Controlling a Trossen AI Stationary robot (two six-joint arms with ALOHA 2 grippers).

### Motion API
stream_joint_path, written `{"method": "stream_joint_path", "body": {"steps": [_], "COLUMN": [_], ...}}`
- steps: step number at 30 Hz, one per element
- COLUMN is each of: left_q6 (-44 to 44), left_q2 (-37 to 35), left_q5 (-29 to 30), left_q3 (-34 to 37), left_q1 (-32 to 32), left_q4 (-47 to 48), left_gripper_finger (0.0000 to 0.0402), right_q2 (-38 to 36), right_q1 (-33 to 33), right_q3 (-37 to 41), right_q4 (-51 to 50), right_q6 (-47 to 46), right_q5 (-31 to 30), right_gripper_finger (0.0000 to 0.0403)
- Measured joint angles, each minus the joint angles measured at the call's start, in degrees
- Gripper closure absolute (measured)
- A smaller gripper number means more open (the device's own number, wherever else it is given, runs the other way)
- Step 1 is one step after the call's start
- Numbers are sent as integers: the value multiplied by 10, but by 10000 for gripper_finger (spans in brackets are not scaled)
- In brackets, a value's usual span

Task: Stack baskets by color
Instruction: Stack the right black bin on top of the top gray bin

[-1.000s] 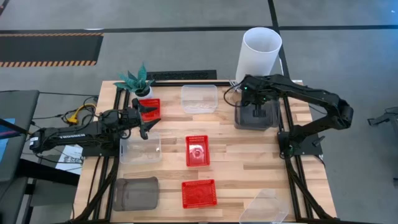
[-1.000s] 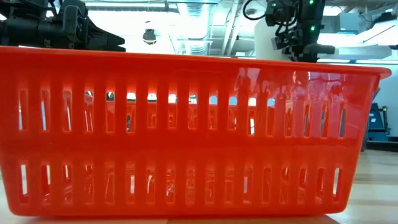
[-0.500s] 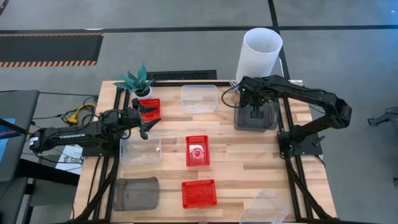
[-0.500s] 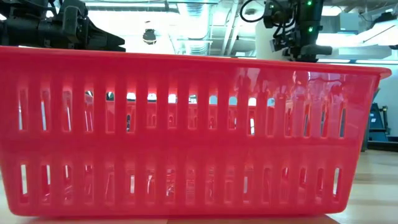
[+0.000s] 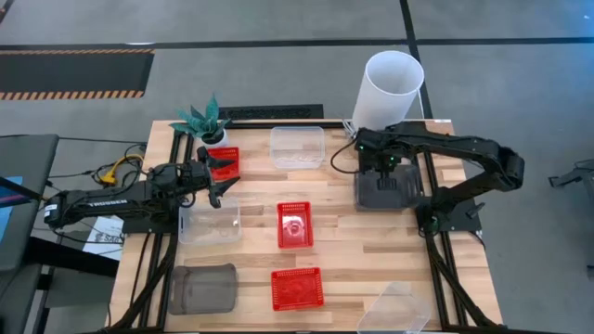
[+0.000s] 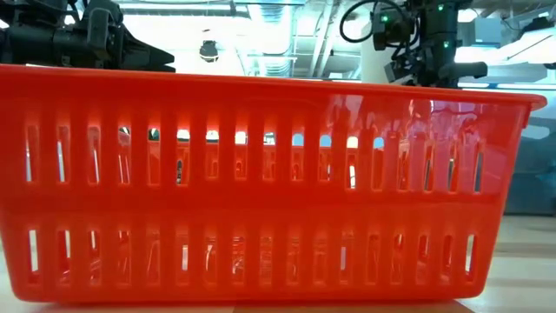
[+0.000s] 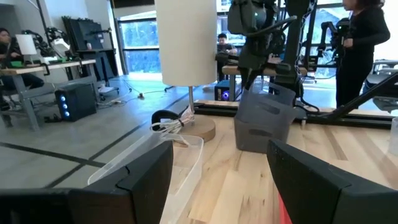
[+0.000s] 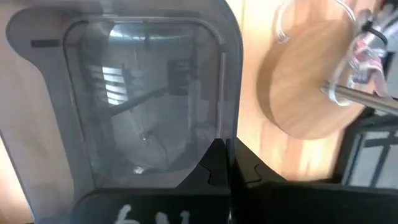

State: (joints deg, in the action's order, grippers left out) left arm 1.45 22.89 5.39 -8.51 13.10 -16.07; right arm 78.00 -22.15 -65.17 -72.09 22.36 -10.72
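Observation:
Several small baskets lie on the wooden table (image 5: 371,250): red ones (image 5: 223,160), (image 5: 295,224), (image 5: 297,289), clear ones (image 5: 297,147), (image 5: 209,221), (image 5: 394,311), and a smoky grey one (image 5: 202,289) at the near left. My right gripper (image 5: 380,169) points down at the far right, shut on another smoky grey basket (image 5: 387,191). My left gripper (image 5: 215,178) waits level and open at the left, above the clear basket. In the low view the nearest red basket (image 6: 261,183) hides most of the table. My right gripper pinches the grey basket's far wall at its rim (image 8: 227,124), one finger inside the basket and one outside. The fingers come from above, pointing down. The basket stays open side up below them; whether its bottom rests on the table I cannot tell.
A tall white cylinder (image 5: 390,83) on a round wooden base (image 8: 305,81) stands just beyond the held basket. A small green plant (image 5: 204,121) stands at the far left corner. Bare wood lies between the held basket and the tilted clear basket at the near right edge.
My right gripper has gone down and toward the table's near edge, tipping a little more upright, still shut on the grey basket. The basket has shifted with it toward the near edge, away from the white cylinder.

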Motion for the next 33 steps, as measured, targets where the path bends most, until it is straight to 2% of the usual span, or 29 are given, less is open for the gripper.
{"method": "stream_joint_path", "body": {"steps": [4,9,19,26,30,33], "left_q6": [-8,-14,-15,-13,-13,-13], "left_q2": [0,0,0,0,0,0], "left_q5": [0,0,0,0,0,0], "left_q3": [0,0,0,0,0,0], "left_q1": [0,0,0,0,0,0], "left_q4": [-1,-1,-1,-1,-1,-1], "left_gripper_finger": [150,150,150,150,150,150], "right_q2": [0,0,0,0,0,0], "right_q1": [-1,-1,-1,0,0,0], "right_q3": [0,0,0,0,0,0], "right_q4": [-3,-4,-12,-11,-11,-11], "right_q6": [4,-11,-9,2,15,16], "right_q5": [30,34,36,38,38,38], "right_gripper_finger": [402,394,333,306,306,329]}}
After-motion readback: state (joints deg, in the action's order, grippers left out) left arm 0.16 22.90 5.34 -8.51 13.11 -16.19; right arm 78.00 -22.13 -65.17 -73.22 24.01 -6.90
